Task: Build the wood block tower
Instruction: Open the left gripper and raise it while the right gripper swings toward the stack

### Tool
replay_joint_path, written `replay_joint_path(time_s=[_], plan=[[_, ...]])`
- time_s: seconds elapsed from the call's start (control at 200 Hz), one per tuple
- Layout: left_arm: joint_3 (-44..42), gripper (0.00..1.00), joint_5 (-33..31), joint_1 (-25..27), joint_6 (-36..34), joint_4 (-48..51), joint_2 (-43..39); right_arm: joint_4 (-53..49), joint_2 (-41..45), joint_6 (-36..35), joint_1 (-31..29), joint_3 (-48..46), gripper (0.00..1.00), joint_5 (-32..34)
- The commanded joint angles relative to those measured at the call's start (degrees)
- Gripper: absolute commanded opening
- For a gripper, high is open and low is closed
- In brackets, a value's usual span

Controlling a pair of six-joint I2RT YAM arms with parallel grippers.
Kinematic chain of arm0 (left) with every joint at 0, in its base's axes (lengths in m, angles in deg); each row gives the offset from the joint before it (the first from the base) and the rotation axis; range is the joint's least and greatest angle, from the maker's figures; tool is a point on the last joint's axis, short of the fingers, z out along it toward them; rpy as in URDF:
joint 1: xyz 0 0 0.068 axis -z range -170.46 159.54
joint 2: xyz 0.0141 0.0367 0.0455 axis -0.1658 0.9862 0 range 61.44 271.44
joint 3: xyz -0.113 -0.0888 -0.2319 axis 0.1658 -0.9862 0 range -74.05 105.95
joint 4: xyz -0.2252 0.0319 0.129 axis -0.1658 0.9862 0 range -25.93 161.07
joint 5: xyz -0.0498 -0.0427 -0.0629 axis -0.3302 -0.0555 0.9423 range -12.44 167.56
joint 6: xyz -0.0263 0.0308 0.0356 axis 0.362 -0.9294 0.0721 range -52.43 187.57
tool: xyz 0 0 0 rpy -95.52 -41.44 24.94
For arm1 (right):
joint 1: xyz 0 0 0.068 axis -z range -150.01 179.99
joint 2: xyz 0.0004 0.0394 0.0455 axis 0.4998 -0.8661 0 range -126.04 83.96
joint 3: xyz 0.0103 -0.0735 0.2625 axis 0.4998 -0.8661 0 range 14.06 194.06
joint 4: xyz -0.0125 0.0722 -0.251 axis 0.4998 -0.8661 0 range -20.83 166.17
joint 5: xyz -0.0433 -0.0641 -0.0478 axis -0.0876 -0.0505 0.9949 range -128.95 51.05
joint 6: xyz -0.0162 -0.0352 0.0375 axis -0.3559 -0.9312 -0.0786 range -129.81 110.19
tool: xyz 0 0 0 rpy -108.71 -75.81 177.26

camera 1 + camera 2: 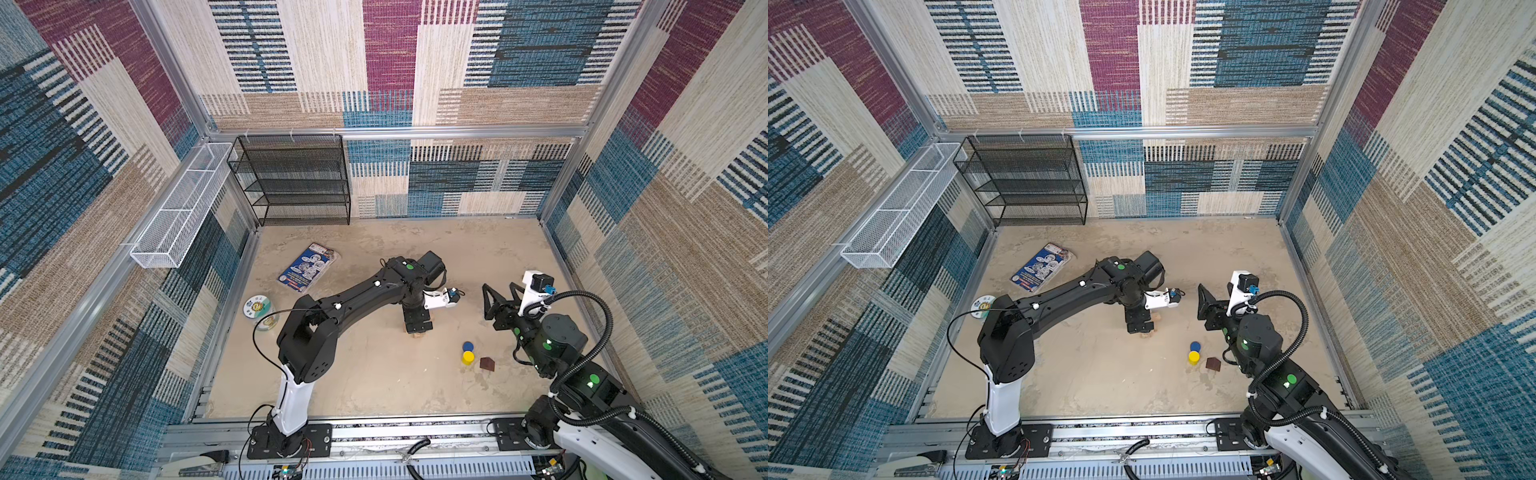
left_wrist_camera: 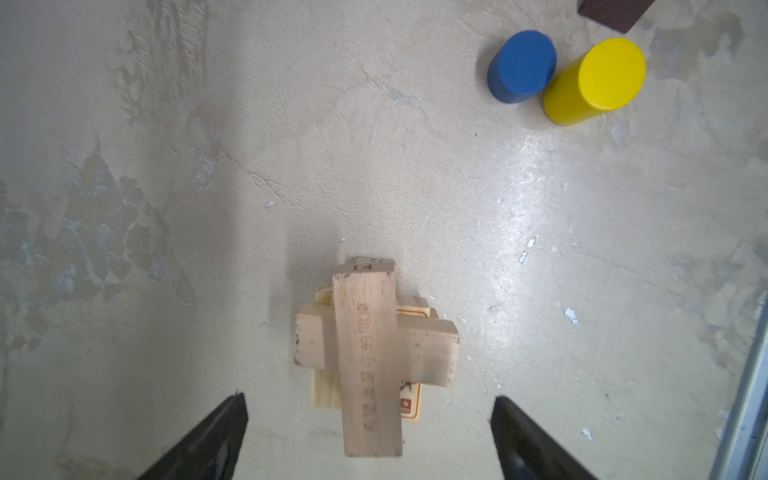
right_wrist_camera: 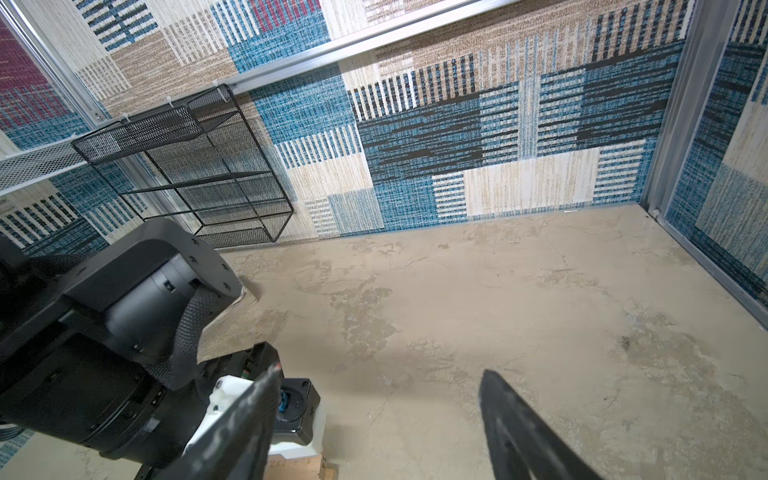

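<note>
The left claw (image 2: 370, 411) hangs over the low criss-cross tower (image 2: 365, 353) of pale tan wooden bars. Its jaws are spread wide, one black finger on each side of the stack and clear of the wood, and it holds nothing. The top bar (image 2: 368, 361), the one with dark printed marks, lies flat. Its long axis runs out along the claw's line of reach, crossing the bar beneath (image 2: 428, 353) at about a right angle.

The bars look light, stiff and smooth. They are only resting on each other, so a small nudge would probably skew the stack. Any correction is best made across a bar's narrow width at mid-length.

On the mottled beige tabletop (image 2: 166, 249), well apart from the tower, the yellow wooden cylinder (image 2: 594, 81) stands upright, touching or just beside the blue wooden disc (image 2: 521, 66). The dark-brown house-shaped block (image 1: 487, 364) lies near them. The cylinder looks rigid, light and slick with paint, so pinch its round side mid-height and keep its axis vertical.

The right claw (image 1: 500, 293) is raised beyond them, wide and empty.
</note>
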Motion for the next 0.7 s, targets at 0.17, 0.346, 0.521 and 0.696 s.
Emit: replay_joint_path(time_s=[0.17, 0.346, 0.521, 0.696], plan=[[1.73, 0.88, 0.6, -0.26, -0.24, -0.08, -5.25, 1.5, -1.52, -4.64, -0.1, 0.88, 0.76, -4.02], [-3.7, 0.84, -1.06, -1.71, 2.9, -7.02, -13.83, 1.82, -5.47, -10.14, -0.13, 3.31, 0.73, -13.57], [-14.95, 0.84, -3.22, -5.97, 9.99, -19.33, -26.59, -1.91, -16.04, -8.45, -0.09, 8.91, 0.7, -20.1], [-23.33, 0.83, -1.06, -15.07, 19.7, -23.36, -35.11, -3.72, -29.67, -0.41, 0.47, 12.32, 0.39, -26.41]])
